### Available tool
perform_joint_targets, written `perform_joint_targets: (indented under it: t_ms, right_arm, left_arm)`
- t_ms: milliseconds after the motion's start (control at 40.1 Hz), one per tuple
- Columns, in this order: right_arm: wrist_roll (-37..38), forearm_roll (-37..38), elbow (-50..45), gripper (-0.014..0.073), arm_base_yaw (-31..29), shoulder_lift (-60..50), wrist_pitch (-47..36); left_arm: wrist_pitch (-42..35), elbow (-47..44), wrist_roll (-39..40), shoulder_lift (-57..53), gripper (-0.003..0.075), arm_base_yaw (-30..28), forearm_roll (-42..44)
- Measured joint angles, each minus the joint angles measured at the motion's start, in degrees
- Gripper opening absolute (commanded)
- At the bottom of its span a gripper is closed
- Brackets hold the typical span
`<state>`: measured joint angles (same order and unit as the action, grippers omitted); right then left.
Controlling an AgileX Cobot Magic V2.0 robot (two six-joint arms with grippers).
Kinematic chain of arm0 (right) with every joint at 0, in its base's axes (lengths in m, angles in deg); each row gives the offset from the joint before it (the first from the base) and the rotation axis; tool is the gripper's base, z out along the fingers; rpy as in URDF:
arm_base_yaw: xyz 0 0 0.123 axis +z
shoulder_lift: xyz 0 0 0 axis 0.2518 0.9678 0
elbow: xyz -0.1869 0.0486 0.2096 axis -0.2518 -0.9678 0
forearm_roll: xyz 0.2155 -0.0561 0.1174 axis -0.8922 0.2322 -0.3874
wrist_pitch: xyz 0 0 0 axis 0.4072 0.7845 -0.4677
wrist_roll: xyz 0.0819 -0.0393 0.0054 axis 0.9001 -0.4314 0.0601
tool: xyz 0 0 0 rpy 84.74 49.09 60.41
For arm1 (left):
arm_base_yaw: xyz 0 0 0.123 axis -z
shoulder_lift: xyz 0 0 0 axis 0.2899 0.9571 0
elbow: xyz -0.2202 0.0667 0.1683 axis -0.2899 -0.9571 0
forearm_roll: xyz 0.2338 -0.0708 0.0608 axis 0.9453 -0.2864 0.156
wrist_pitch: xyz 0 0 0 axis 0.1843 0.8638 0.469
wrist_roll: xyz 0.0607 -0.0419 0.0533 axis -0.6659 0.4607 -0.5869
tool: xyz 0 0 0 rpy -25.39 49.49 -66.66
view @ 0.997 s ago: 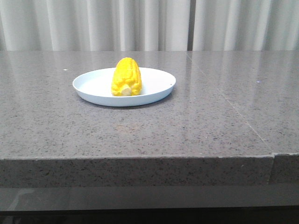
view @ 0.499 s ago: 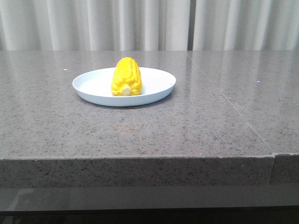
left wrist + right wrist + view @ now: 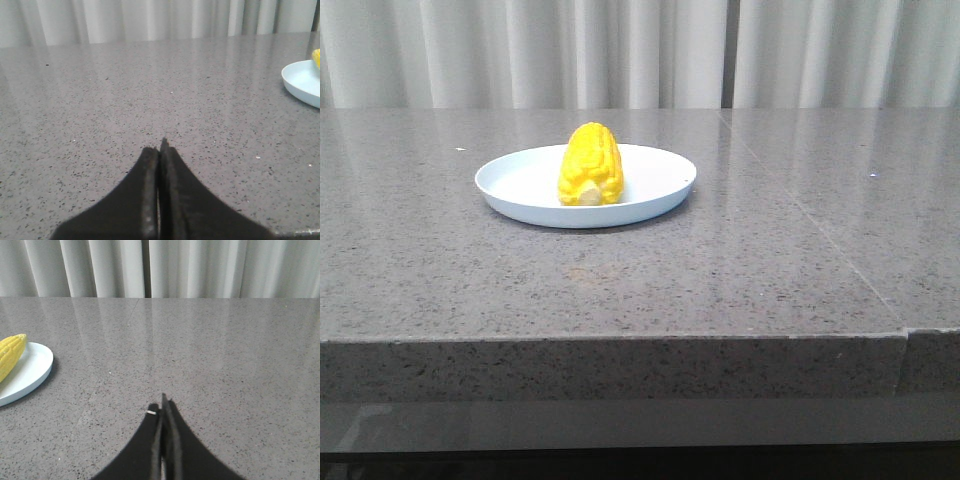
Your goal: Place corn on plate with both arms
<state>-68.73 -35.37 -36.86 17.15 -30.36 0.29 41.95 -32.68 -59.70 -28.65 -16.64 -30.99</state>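
The big gray stone table [image 3: 640,270] fills most of the front view, with pale curtains [image 3: 640,50] hanging behind it. On the table sits the round, pale blue plate [image 3: 520,185], a bit to the left of the middle and toward the far side. The yellow corn [image 3: 590,165] lies in the middle of the plate, well inside the rim, with its pale stub end pointing toward the camera. No arm shows in the front view. In the left wrist view, the left gripper [image 3: 159,150] is held well up over bare table with its two dark fingers pressed together and nothing between them; the plate is well apart from it, at the edge of that picture. In the right wrist view, the right gripper [image 3: 163,407] is pinched closed too and holds nothing, and the plate with the corn is well apart from it as well. The job looks done, since the corn rests on the plate and both grippers are away from it. The good thing to do now is to leave the plate alone. If the arms must move, they should go slowly and stay far from the plate, so nothing bumps it and makes the corn roll off.
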Motion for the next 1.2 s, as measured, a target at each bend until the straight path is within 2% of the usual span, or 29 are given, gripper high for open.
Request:
perform_joint_targets:
  t_ms: [399, 872, 1196]
  right_arm:
    - [0.0, 0.0, -0.73, -0.009, 0.94, -1.23, -0.21]
    - [0.0, 0.0, -20.84, -0.009, 1.33, -9.56, -7.62]
    - [0.0, 0.0, -22.02, -0.009, 1.22, -9.81, -7.31]
  left_arm:
    - [0.0, 0.0, 0.0, 0.0, -0.002, 0.0, 0.0]
    - [0.0, 0.0, 0.0, 0.0, -0.002, 0.0, 0.0]
    - [0.0, 0.0, 0.0, 0.0, -0.002, 0.0, 0.0]
